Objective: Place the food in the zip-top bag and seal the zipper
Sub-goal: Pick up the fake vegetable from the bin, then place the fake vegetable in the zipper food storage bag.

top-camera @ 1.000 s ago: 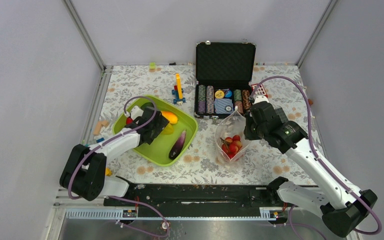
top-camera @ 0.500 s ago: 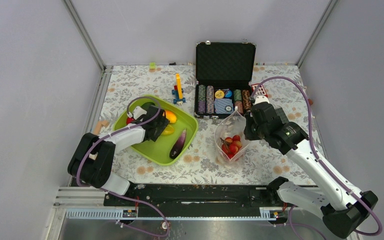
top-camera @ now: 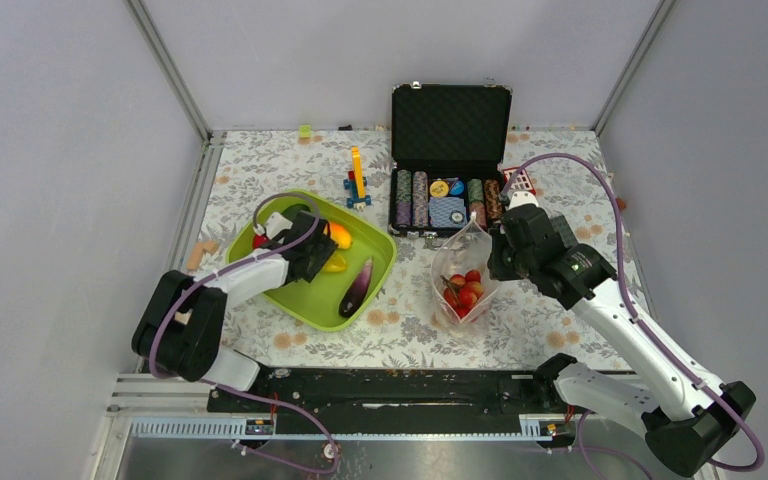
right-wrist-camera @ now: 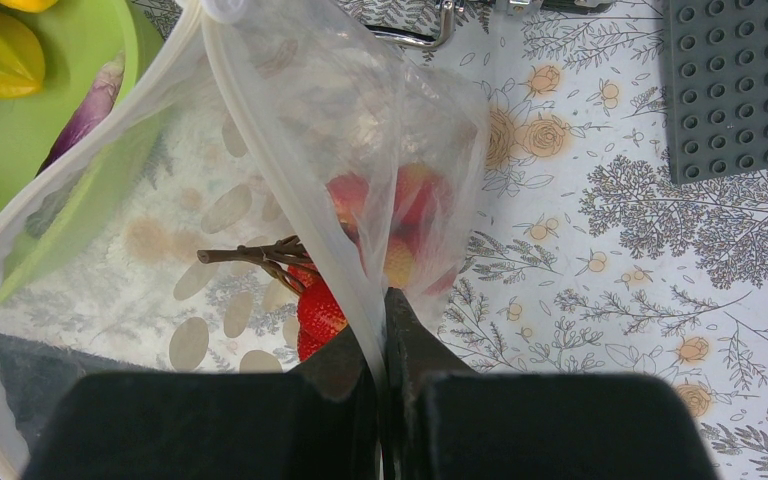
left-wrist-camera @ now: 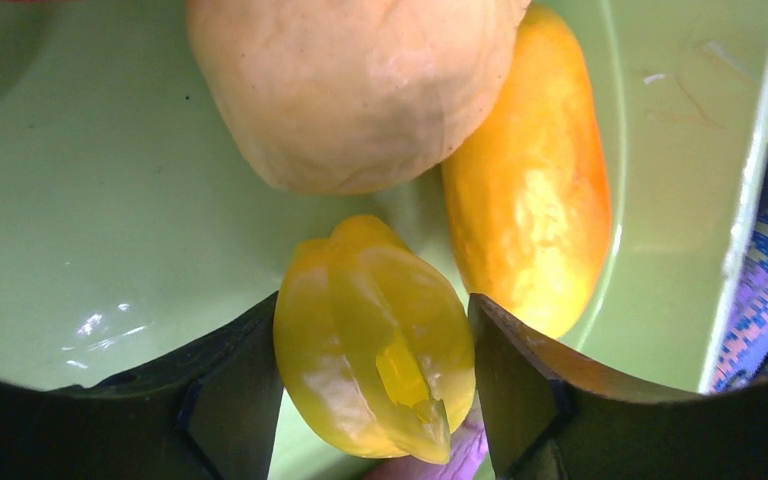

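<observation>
My left gripper (top-camera: 322, 258) is inside the lime-green tray (top-camera: 310, 300), with its jaws closed against both sides of a yellow star fruit (left-wrist-camera: 375, 335). An orange mango (left-wrist-camera: 530, 180) and a pale beige round fruit (left-wrist-camera: 350, 80) lie just beyond it. A purple eggplant (top-camera: 356, 288) lies in the tray's near right part. My right gripper (top-camera: 495, 262) is shut on the rim of the dotted zip-top bag (right-wrist-camera: 260, 120) and holds its mouth open. Red strawberries (right-wrist-camera: 320, 310) and berries on a brown stem lie inside the bag (top-camera: 463, 275).
An open black case (top-camera: 450, 120) with striped poker chips (top-camera: 418, 198) stands behind the bag. A yellow and blue toy (top-camera: 357, 175) stands behind the tray. A grey studded baseplate (right-wrist-camera: 740, 90) lies to the bag's right. A red item (top-camera: 258, 241) sits at the tray's left.
My left arm has drawn its elbow in and the gripper has shifted slightly right around the yellow star fruit. My right gripper and the bag have not moved.
</observation>
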`<act>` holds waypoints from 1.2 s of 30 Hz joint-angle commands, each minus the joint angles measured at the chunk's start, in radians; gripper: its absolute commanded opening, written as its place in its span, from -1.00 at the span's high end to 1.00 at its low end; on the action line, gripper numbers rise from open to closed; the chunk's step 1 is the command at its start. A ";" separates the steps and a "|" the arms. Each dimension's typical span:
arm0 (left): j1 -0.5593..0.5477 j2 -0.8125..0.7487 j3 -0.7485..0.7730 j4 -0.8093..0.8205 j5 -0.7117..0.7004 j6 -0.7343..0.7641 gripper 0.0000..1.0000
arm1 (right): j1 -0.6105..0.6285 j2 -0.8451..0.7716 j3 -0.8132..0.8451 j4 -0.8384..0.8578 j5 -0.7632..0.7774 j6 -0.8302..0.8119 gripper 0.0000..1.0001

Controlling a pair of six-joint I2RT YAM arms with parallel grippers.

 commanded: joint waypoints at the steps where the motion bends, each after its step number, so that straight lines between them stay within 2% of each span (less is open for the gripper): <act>1: 0.000 -0.154 -0.030 0.009 -0.009 0.034 0.42 | -0.007 -0.013 -0.001 0.021 -0.005 -0.010 0.95; 4: -0.028 -0.294 -0.074 0.060 -0.044 0.098 0.47 | -0.007 -0.014 -0.004 0.020 -0.013 -0.008 0.95; 8: -0.084 -0.471 -0.067 0.126 -0.044 0.269 0.47 | -0.006 -0.014 -0.004 0.031 -0.018 -0.008 0.95; 13: -0.150 -0.531 0.003 0.178 0.095 0.472 0.47 | -0.006 -0.014 -0.007 0.031 -0.031 -0.008 0.96; 17: -0.215 -0.541 0.028 0.325 0.274 0.597 0.47 | -0.006 -0.017 -0.009 0.036 -0.025 -0.004 0.96; 22: -0.348 -0.546 0.090 0.421 0.351 0.718 0.47 | -0.007 -0.023 -0.005 0.038 -0.022 -0.006 0.96; 28: -0.436 -0.469 0.130 0.564 0.514 0.747 0.43 | -0.006 -0.022 -0.011 0.044 -0.037 -0.009 0.96; 36: -0.495 -0.310 0.249 0.594 0.610 0.790 0.44 | -0.007 -0.022 -0.023 0.063 -0.043 -0.004 0.96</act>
